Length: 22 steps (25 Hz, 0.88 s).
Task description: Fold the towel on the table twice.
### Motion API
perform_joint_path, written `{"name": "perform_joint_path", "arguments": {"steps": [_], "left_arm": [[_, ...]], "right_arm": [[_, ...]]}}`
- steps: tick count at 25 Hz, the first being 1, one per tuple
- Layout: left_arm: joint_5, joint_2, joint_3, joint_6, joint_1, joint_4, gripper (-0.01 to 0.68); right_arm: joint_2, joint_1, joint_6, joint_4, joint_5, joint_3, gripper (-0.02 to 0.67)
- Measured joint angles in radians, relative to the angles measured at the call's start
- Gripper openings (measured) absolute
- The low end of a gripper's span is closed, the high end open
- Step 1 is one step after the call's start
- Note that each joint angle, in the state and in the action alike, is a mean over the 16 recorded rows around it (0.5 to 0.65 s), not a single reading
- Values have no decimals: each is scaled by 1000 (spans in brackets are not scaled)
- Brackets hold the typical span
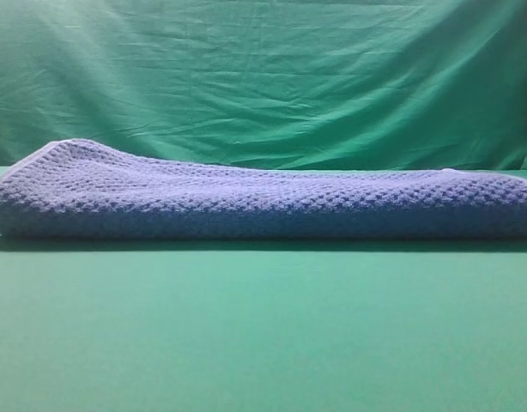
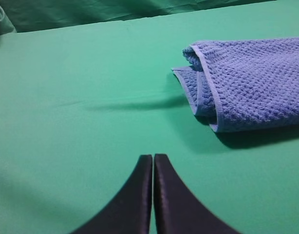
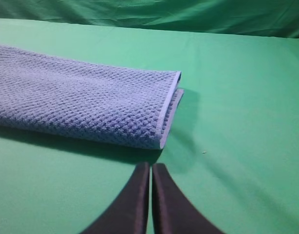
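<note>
Green worktop (image 1: 263,335) carried the towel (image 1: 263,202), lying folded across its middle. Left tool (image 2: 153,161) and right tool (image 3: 150,168) were both closed, empty, clear of the cloth. Risk: loose left-end layers (image 2: 198,92) could slip apart if snagged.

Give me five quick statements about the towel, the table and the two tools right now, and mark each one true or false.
1. The blue-grey waffle-weave towel lies folded in layers on the smooth green table. True.
2. The left tool is clamped on the towel's hem. False: it is shut on nothing, over bare table, apart from the towel.
3. The right tool is shut, with its fingers together. True.
4. The towel hangs from the green backdrop curtain. False: it rests on the table in front of the curtain.
5. A pale hem runs along the towel's end nearest the right tool. True.
</note>
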Motion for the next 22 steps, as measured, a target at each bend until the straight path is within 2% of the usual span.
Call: {"name": "perform_joint_path", "arguments": {"steps": [22], "left_arm": [[0, -1, 0, 1, 0, 0, 0]], "right_arm": [[-17, -11, 0, 0, 10, 0, 0]]}}
